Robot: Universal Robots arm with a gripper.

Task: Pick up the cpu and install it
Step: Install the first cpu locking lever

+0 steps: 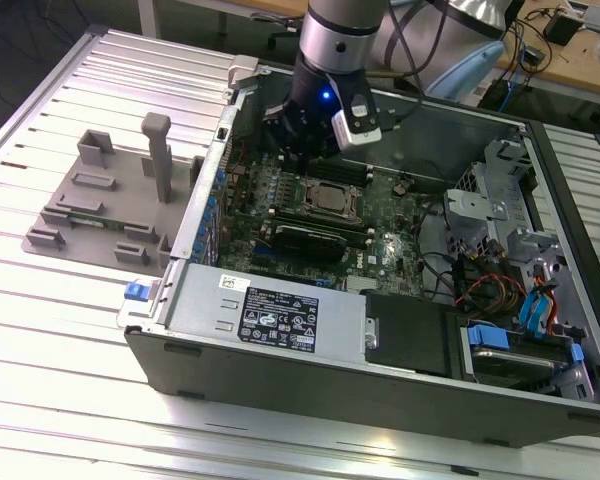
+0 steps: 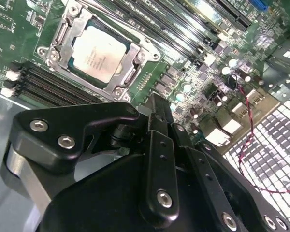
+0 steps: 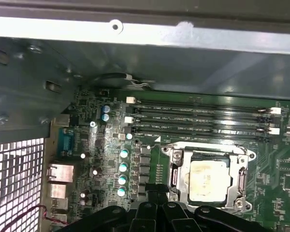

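- Open-topped dark grey metal computer case point(image 1: 280, 385): entry from above.
- Green motherboard point(image 1: 400, 215): floor of the well.
- Square silver cpu point(image 1: 330, 198), seated in its metal-framed socket point(image 3: 176, 169): open from above.
- Black memory-slot rows point(image 3: 198, 116): low ridges flanking the socket on two sides.
- Grey sheet-metal case wall point(image 3: 135, 63): stands just beyond one set of slots.
- Silver box-shaped power supply point(image 1: 270, 310): tall block bordering the board.
- Grey metal drive cage point(image 1: 490, 200) and red-and-black cables point(image 1: 480, 285): crowd the exterior view's right.
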